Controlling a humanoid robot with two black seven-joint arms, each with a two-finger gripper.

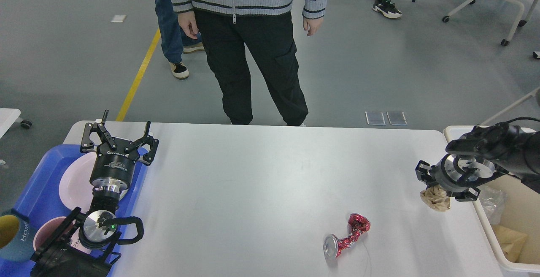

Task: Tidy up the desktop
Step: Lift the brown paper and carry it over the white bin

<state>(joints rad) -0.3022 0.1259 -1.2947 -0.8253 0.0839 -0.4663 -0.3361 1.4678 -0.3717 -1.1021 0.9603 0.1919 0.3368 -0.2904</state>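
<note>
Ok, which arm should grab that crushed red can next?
Probably the left: its gripper is open and empty. The right gripper, nearer the crushed red can, holds crumpled brown paper.
</note>
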